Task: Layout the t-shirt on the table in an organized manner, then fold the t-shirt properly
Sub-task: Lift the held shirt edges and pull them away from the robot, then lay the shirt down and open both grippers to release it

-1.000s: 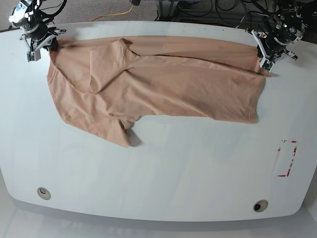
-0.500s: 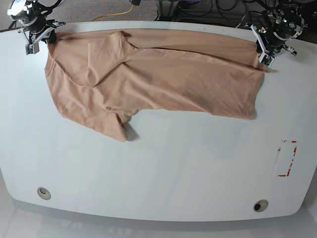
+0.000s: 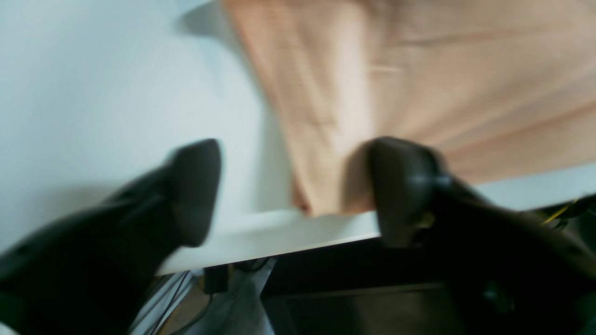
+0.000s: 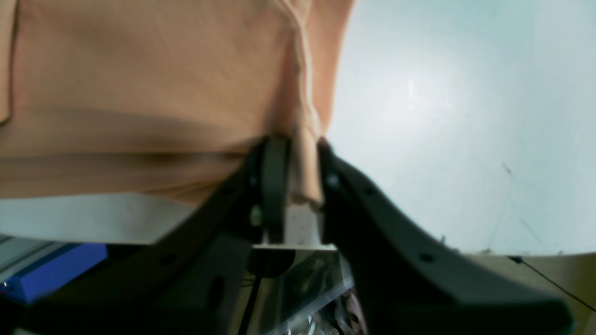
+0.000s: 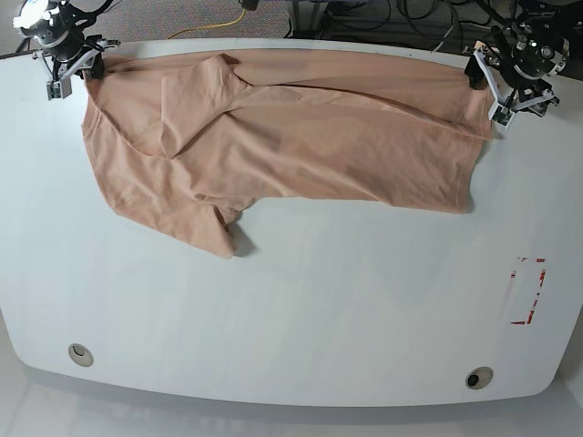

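Observation:
The peach t-shirt lies spread sideways along the far part of the white table, with one sleeve pointing toward the near side. At the far left corner my right gripper is shut on the shirt's edge. The right wrist view shows that cloth pinched between the right gripper's fingers. At the far right my left gripper is open. In the left wrist view the left gripper's fingers stand wide apart, and the shirt's corner lies loose on the table between them.
A red tape rectangle marks the table's right side. Two round grommets sit near the front edge. Cables and floor lie beyond the far edge, which the shirt nearly reaches.
Both grippers drew the shirt toward the far edge. The left gripper has since opened, let go of the shirt's corner and shifted slightly right. The right gripper still holds.

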`<act>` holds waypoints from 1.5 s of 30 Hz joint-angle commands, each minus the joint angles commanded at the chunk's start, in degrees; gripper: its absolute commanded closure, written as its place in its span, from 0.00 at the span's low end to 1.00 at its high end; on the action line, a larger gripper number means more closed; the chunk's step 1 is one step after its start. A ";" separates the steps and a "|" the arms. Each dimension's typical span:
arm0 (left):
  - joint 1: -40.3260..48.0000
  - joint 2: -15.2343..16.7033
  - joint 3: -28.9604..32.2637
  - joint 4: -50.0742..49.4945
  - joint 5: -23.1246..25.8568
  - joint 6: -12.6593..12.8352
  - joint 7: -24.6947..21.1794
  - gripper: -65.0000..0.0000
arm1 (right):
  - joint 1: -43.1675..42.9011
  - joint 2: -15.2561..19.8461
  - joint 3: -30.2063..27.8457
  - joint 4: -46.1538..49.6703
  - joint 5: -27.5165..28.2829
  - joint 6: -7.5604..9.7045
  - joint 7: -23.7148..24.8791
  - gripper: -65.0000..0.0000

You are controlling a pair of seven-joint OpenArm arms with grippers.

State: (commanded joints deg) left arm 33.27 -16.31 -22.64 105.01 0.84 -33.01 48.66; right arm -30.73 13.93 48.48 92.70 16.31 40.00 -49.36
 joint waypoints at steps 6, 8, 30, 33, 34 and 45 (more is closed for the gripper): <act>0.18 -1.67 -0.09 1.67 -0.09 0.00 0.88 0.17 | 0.09 0.00 0.00 0.09 0.09 0.00 0.00 0.54; 0.09 -1.93 -0.09 2.20 -0.09 0.00 2.11 0.17 | 0.09 0.09 0.09 0.09 0.09 0.00 0.00 0.53; -4.40 -4.13 -2.46 4.66 -0.09 0.00 2.81 0.17 | 1.58 3.08 2.81 5.80 -0.09 0.00 -0.53 0.53; -4.57 -4.22 -2.46 4.75 -0.09 0.00 2.81 0.17 | 2.11 3.25 2.81 5.80 -0.09 0.00 -1.85 0.53; -4.66 -4.22 -2.46 4.75 -0.09 -0.09 2.81 0.17 | 2.11 3.25 2.81 5.89 -0.09 0.00 -2.20 0.53; -4.66 -4.04 -2.29 5.27 -0.26 -0.09 2.81 0.17 | 5.01 3.96 2.64 5.98 0.09 0.00 -5.63 0.53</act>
State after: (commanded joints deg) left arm 28.62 -20.35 -24.92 110.29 0.57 -33.10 51.47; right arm -25.71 17.89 51.12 98.68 16.40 40.00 -54.99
